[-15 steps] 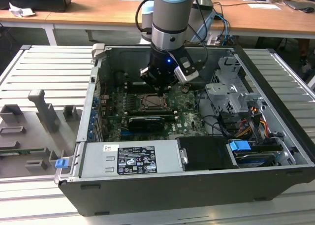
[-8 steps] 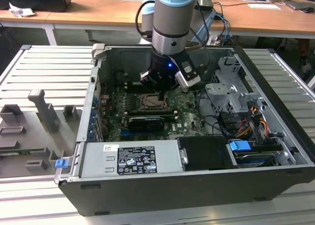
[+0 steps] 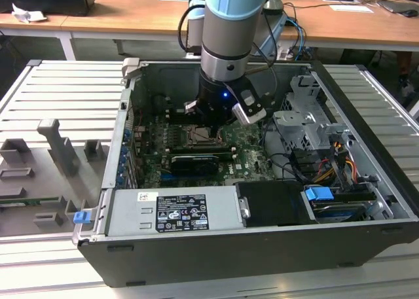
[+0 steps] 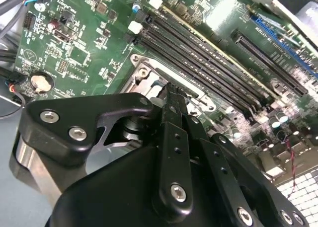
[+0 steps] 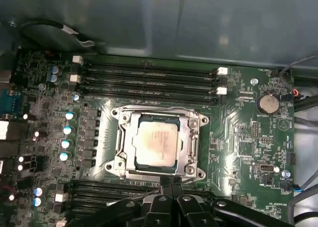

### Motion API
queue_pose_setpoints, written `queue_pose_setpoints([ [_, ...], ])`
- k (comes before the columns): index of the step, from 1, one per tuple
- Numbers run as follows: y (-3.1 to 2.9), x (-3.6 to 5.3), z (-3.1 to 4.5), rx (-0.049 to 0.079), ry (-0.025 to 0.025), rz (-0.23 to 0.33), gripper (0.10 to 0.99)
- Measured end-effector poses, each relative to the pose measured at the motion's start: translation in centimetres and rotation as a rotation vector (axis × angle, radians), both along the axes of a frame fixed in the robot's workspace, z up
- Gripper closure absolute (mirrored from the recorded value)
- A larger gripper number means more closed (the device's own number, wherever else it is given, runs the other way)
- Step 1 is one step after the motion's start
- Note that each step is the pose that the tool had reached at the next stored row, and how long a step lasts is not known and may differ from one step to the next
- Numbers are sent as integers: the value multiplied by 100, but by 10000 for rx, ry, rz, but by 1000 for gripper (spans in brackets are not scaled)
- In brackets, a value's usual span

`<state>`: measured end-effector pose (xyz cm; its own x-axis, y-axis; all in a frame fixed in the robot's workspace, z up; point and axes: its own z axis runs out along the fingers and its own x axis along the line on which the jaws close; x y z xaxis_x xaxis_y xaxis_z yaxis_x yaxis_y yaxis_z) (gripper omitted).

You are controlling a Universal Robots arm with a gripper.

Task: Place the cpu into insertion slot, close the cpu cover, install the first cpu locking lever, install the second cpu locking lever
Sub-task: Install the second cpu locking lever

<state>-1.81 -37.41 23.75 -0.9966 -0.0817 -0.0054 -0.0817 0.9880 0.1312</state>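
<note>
Wooden desks [image 3: 131, 14] stand at the back, and a metal table [image 3: 59, 96] with long grooves holds an open computer case [image 3: 262, 246]. Inside the case lies a green board [image 5: 238, 132] full of small parts.

The robot arm [image 3: 226, 24] reaches down into the case from above. Its black claw [image 5: 171, 185] hangs right at the edge of the chip's socket. The two fingers [image 4: 174, 113] are pressed together with no gap between them, and nothing is held in them. The tips are just beside the metal frame, and I cannot tell if they touch it.

The cpu [image 5: 155, 141] sits flat in its slot in the middle of the board. The cpu cover [image 5: 191, 140], a shiny metal frame, lies down flat around it, so the dull square top shows through the open middle.

Long black slots [image 5: 149, 75] run along one side of the socket, and more run along the other side, near the claw. A round silver battery [image 5: 267, 104] sits off to one side of the board.

In the exterior view, a long black card [image 3: 193, 163] lies near the socket. A grey box with a white label [image 3: 173, 211] fills the front of the case. A silver cage [image 3: 308, 125] and a blue clip [image 3: 319, 196] are on the exterior view's right.
</note>
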Motion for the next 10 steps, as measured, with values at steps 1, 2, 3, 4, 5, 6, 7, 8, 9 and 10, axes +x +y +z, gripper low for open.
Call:
queue_pose_setpoints([
  [1, -11, -5, -1, 1, 0, 20, 980],
  [2, -24, -20, -1, 0, 0, 28, 980],
  [3, -38, -27, -1, 1, 0, 31, 980],
  [4, -54, -49, -5, 0, 0, 28, 980],
  [5, -64, -59, -6, 0, 0, 28, 980],
  [6, -76, -70, -6, 1, 0, 28, 980],
  [7, -88, -97, -7, 1, 1, 29, 980],
  [8, -93, -128, -9, 2, 0, 28, 980],
  [9, -95, -168, -11, 0, 0, 29, 980],
  [10, -97, -252, -17, 1, 0, 29, 980],
])
